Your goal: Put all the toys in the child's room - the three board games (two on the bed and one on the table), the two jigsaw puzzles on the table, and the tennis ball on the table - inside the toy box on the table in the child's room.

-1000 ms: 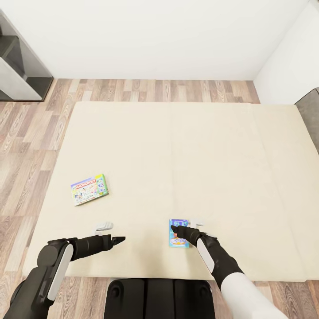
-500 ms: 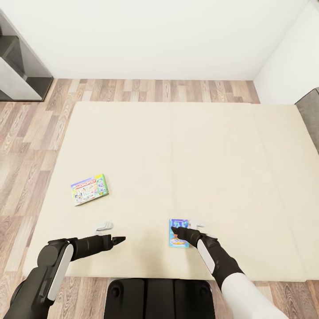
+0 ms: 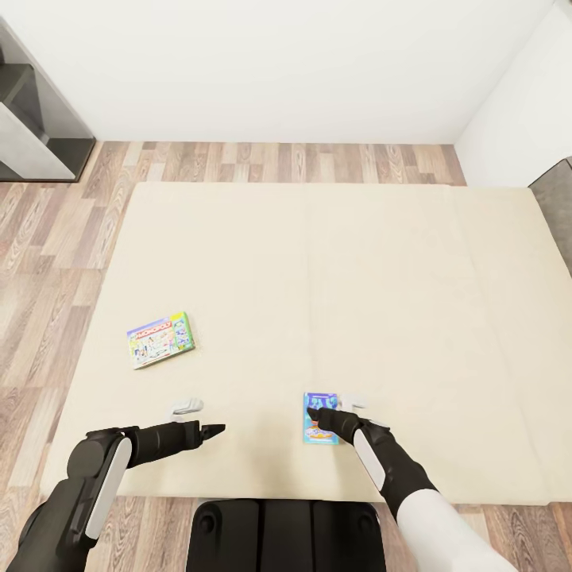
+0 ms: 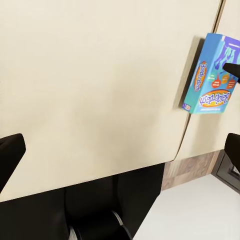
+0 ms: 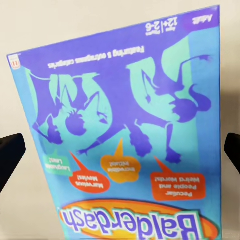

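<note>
Pickup step: your right gripper [image 3: 322, 413] hovers wide open, empty, over blue Balderdash box [image 3: 319, 419] at bed [image 3: 334, 270] near edge. Lower, straddle box edges, close. Left gripper [image 3: 216, 430] open, idle; Monopoly box [image 3: 160, 339] far left.

Bright, even light — soft shadows

Right gripper [image 3: 321, 412] inches back toward the lower frame over the blue board game [image 3: 320, 418], jaws spread.
</note>
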Controlling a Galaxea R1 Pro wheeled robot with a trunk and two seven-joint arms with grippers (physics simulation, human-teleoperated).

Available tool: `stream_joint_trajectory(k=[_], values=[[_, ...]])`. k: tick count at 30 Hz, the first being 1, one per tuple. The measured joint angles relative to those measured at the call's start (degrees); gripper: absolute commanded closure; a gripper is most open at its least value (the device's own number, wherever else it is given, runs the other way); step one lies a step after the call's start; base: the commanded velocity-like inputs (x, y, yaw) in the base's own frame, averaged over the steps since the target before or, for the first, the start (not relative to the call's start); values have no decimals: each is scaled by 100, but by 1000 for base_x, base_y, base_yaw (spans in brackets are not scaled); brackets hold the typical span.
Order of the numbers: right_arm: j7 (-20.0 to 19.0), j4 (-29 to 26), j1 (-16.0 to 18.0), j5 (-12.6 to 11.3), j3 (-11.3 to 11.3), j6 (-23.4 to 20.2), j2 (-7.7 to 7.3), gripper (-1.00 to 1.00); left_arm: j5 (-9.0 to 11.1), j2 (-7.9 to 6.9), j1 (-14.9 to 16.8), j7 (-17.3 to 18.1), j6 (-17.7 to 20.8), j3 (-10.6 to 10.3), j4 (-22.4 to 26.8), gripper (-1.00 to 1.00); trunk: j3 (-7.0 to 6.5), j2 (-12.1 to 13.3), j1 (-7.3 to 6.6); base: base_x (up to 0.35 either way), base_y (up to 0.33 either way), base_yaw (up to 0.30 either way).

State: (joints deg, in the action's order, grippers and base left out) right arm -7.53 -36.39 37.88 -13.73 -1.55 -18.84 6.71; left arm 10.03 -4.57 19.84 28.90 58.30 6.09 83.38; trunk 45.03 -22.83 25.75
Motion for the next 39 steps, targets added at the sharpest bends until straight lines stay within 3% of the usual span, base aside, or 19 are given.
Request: stream_joint_trajectory(k=[39], values=[[4,9,-1,-10,0,-107,26,-100,1,0,0,0,0,2,-9,-100,0,0,0,0,0,0]])
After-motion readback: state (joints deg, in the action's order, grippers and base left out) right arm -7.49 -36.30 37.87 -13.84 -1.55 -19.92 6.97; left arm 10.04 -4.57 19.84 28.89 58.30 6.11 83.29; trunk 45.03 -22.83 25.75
